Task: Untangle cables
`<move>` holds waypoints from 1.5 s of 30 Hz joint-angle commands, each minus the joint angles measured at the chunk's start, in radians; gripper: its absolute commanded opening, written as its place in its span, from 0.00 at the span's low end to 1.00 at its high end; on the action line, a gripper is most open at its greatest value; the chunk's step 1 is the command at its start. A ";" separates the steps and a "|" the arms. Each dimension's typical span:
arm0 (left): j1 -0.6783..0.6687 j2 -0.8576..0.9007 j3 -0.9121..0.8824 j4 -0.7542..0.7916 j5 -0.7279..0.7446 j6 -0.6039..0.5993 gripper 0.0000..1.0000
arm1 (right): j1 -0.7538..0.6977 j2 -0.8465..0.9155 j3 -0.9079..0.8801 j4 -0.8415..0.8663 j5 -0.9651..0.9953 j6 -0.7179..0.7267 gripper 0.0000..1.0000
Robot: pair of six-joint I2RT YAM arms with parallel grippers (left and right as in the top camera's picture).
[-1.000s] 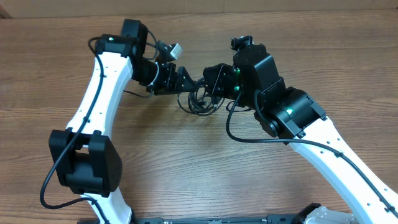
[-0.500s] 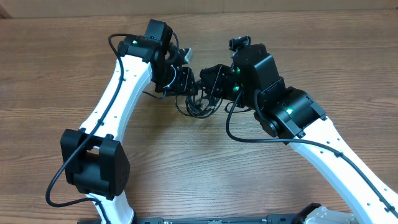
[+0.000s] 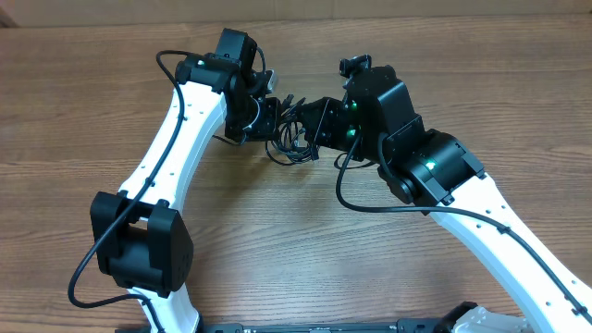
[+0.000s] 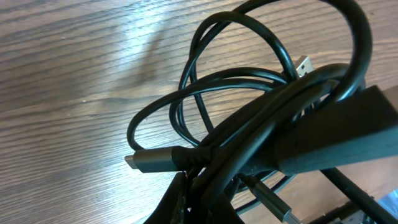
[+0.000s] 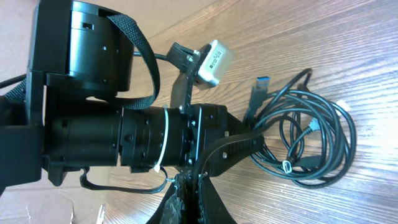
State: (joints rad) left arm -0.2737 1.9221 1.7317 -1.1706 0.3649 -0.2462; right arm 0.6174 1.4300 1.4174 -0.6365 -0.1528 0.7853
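Left arm stretched in to far centre, left gripper nose to nose with right gripper, both pinched tight on the cables, bundle bunched between them above the table, left jaws, wide a second ago, now clamped.

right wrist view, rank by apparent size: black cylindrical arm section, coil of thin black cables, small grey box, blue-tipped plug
black cylindrical arm section
coil of thin black cables
small grey box
blue-tipped plug
The arm looks nearest, which inflates it.
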 commanded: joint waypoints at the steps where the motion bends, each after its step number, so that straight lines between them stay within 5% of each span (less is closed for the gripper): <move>1: 0.000 -0.018 0.005 -0.003 -0.128 -0.098 0.04 | -0.001 -0.009 0.024 -0.002 -0.004 -0.002 0.04; 6: 0.000 -0.018 0.004 -0.040 -0.387 -0.289 0.04 | -0.002 -0.009 0.024 -0.008 -0.005 -0.005 0.04; 12: 0.000 -0.018 0.004 -0.075 -0.583 -0.372 0.04 | -0.002 -0.009 0.024 -0.023 0.018 -0.005 0.04; 26: 0.000 -0.018 0.004 -0.081 -0.612 -0.390 0.06 | -0.002 -0.009 0.024 -0.189 0.488 -0.004 0.04; 39: 0.001 -0.018 0.004 -0.083 -0.608 -0.389 0.06 | -0.008 -0.009 0.024 -0.285 0.721 0.001 0.04; 45: 0.000 -0.018 0.004 -0.082 -0.554 -0.385 0.23 | -0.024 -0.009 0.024 -0.298 0.695 0.012 0.11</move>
State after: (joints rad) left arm -0.2806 1.9221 1.7317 -1.2530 -0.1856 -0.6159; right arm 0.6010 1.4334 1.4174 -0.9360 0.4931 0.7891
